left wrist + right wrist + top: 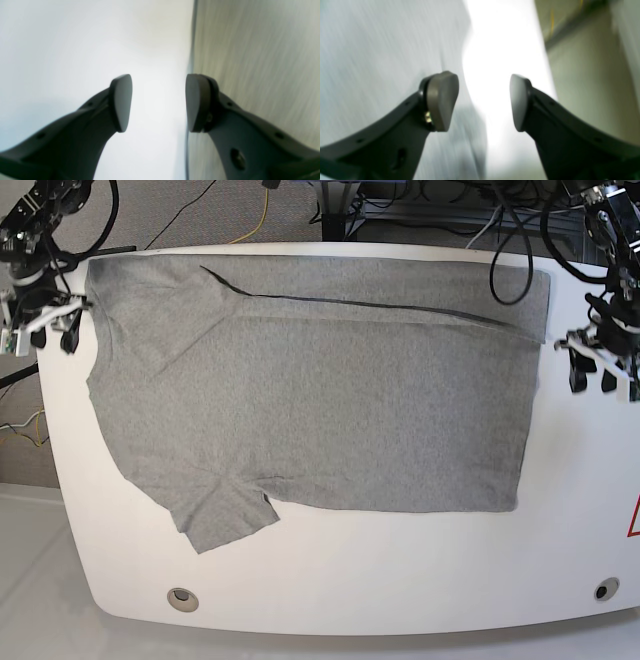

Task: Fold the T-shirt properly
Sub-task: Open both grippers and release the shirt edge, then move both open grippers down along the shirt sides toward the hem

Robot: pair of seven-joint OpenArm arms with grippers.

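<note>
Left gripper point(158, 102): two dark paddle-shaped fingers point(121, 102) spread apart, nothing between them; white table surface shows through the gap, blurred grey knit lies along the right-hand side of this wrist view. In the base view it point(590, 373) hangs at the table's right edge, just beside the shirt's hem end.

Right gripper point(483, 101): fingers point(442, 100) likewise parted and empty; grey fabric to the left, bright table between the pads. In the base view it point(55, 335) sits at the table's left edge, next to the shirt's collar end.

Writing: none legible; part of a red triangular mark point(633, 518) shows at the table's right edge.

T-shirt point(330, 410): plain heather grey, no print, spread across the white table point(380, 580) sideways. The far long edge is folded over, leaving a dark crease line. One short sleeve point(225, 515) juts toward the near edge at left. Fabric mostly flat, lightly rumpled.
</note>
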